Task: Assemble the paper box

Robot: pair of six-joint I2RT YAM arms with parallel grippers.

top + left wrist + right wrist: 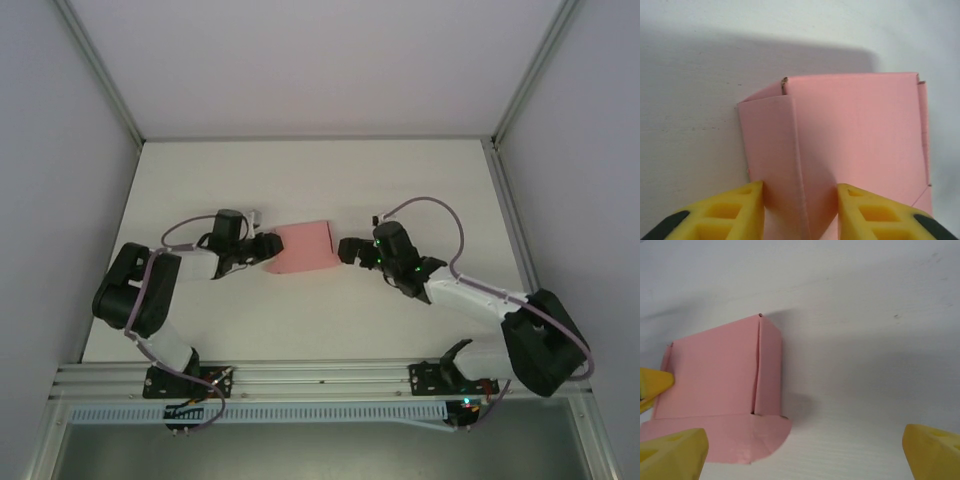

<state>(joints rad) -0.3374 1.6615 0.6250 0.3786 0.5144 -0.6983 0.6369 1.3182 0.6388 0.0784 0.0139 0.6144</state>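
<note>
1. A small pink thin-card paper box [302, 247], partly folded, lies on the white table [300, 180] about mid-way across, right between the two arms.
2. The left gripper [268, 248] is at the box's left end. From its wrist camera, its yellow fingers [735, 210] sit either side of a raised folded side panel. The jaws are narrowed around the card, but I cannot tell whether they actually pinch it.
3. The right gripper [345, 250] is just beside the box's right end, with its jaws spread wide and nothing between them.
4. From the right wrist, a rounded flap [755, 437] sticks out from the box's near edge.
</note>
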